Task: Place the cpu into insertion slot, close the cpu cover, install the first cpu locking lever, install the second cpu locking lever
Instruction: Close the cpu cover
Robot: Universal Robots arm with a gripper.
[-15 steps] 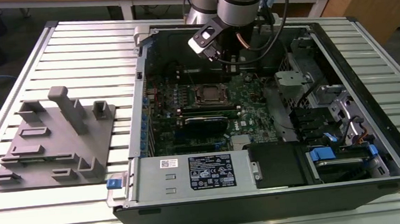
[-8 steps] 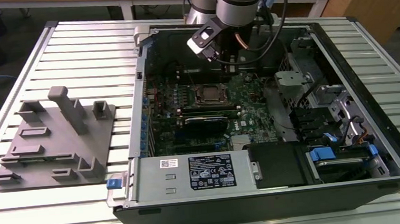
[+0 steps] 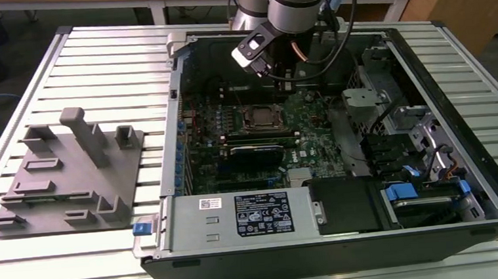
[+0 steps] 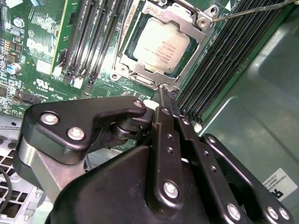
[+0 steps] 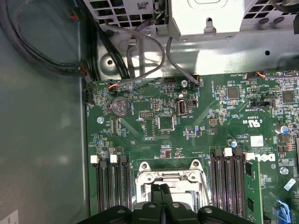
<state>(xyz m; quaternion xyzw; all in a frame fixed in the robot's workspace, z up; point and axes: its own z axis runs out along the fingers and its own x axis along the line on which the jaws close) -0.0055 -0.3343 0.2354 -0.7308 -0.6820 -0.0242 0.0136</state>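
Note:
The cpu (image 4: 161, 44) lies flat in the insertion slot (image 3: 260, 117), its pale metal top showing through the cut-out of the cpu cover (image 4: 194, 50), which lies down over it. A thin lever rod (image 4: 252, 10) sticks out from one socket corner across the memory slots. My gripper (image 4: 164, 93) is shut with nothing between its fingers, its tip just above the socket's edge (image 5: 170, 176). In the first wrist view the gripper (image 5: 161, 187) hangs over the slot's rim. In the exterior view the gripper (image 3: 286, 84) hovers inside the case just behind the socket.
Black memory slots (image 4: 219, 60) flank the socket on both sides. Grey cables (image 5: 140, 51) and a metal drive cage (image 3: 389, 136) crowd the case. A power supply (image 3: 236, 216) fills the front. A grey fixture plate (image 3: 67, 172) sits on the slatted table at the exterior view's left.

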